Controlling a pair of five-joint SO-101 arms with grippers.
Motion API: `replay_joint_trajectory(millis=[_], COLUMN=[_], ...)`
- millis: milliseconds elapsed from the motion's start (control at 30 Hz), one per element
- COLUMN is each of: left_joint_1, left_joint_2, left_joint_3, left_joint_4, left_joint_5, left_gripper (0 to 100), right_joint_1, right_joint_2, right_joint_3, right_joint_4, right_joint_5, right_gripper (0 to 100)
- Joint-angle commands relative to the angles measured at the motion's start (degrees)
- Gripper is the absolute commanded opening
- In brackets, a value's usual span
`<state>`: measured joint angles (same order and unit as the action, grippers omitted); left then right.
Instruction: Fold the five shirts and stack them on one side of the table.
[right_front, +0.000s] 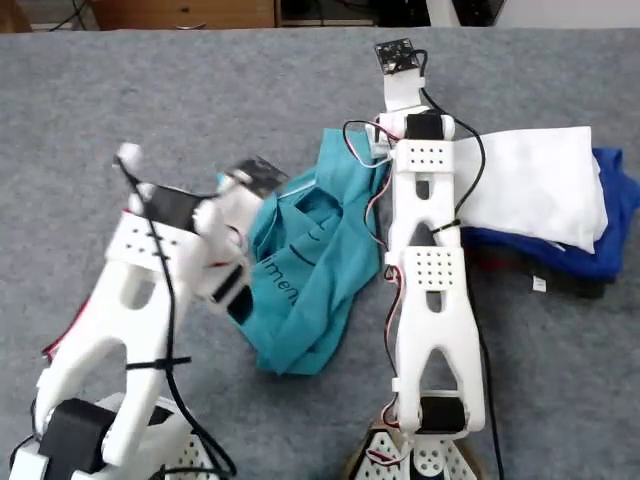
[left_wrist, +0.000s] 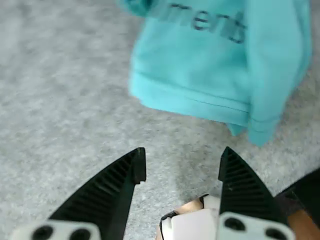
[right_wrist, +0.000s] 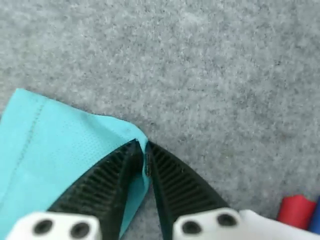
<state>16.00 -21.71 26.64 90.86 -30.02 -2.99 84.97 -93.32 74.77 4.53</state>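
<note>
Teal shirt lies crumpled mid-frame in the high view on the grey felt table, between the two arms, not folded. Dark print shows on its lower left part.

Right gripper: jaws pressed together, pinching a corner edge of the teal shirt, low over the felt. In the high view the right arm runs up the centre-right of the frame, and its front end sits at the shirt's upper right edge.

Left gripper: jaws spread, nothing between them, bare felt under the tips. The teal shirt hem and print are just ahead of it, not touching. In the high view the left arm comes in from lower left, its head at the shirt's left edge.

Stack at right of the high view: folded white shirt on top, blue shirt under it and sticking out at the right, a darker layer below that I can't identify. Stack is near the right arm and apart from the teal shirt. Right wrist view's lower right corner shows a bit of red cloth.
</note>
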Motion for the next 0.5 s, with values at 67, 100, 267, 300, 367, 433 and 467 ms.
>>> replay_joint_trajectory(millis=[67, 100, 267, 300, 367, 433, 467], left_joint_1=[8.9, 10.2, 14.7, 15.2, 15.9, 16.4, 16.4], left_joint_2=[-0.1, -0.2, -3.2, -4.1, -4.9, -4.9, -4.9], left_joint_3=[1.2, 1.1, -0.4, -0.4, 0.7, 3.4, 5.1], left_joint_4=[-1.0, -1.1, -1.1, -1.3, -3.1, -5.5, -7.0], left_joint_5=[4.9, 6.4, 10.7, 10.7, 10.7, 10.7, 10.7], left_gripper=[25, 25, 25, 25, 25, 25, 25], right_joint_1=[0.8, 0.6, -0.3, -0.4, -0.5, -0.5, -0.5], right_joint_2=[-1.9, -1.9, -1.8, -1.8, -1.2, -0.9, -0.8], right_joint_3=[-0.4, -0.3, -0.3, -0.3, -0.7, -0.9, -0.9], right_joint_4=[-2.2, -2.4, -2.1, -2.1, -2.1, -2.1, -2.1], right_joint_5=[-0.2, -0.2, 2.7, 2.9, 2.9, 2.9, 2.9], right_gripper=[0.5, 0.5, 0.4, 0.4, 0.4, 0.4, 0.4])
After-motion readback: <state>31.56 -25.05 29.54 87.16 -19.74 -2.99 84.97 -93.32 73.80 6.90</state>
